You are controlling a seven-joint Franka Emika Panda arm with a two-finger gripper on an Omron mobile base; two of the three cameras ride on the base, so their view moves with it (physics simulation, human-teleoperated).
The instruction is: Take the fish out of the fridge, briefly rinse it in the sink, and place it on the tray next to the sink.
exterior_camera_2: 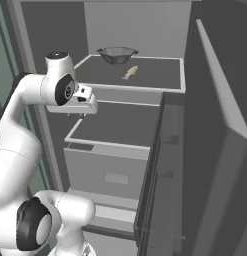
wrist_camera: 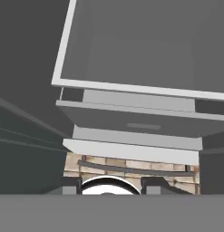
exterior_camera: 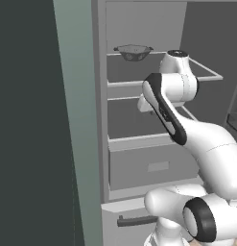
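Observation:
The fridge [exterior_camera: 99, 120] stands open, its dark grey door [exterior_camera: 77, 115] swung out to the right. A small pale yellow fish [exterior_camera_2: 130, 73] lies on the upper shelf [exterior_camera_2: 160, 75], just in front of a dark colander [exterior_camera_2: 117, 54]. My gripper [exterior_camera_2: 76, 115] points downward over the front left corner of the lower shelf [exterior_camera_2: 120, 125], below the fish and to its left, well apart from it. In the hand view my gripper [wrist_camera: 111, 188] is open, with nothing between the fingertips [wrist_camera: 70, 188].
The colander [exterior_camera: 133, 52] sits at the back of the upper shelf. A grey drawer [exterior_camera_2: 110, 172] closes the space under the lower shelf [wrist_camera: 131, 45]. A dark door panel [exterior_camera_2: 220, 150] stands open close on the right. A dark handle [exterior_camera: 136, 221] crosses the front below the drawer.

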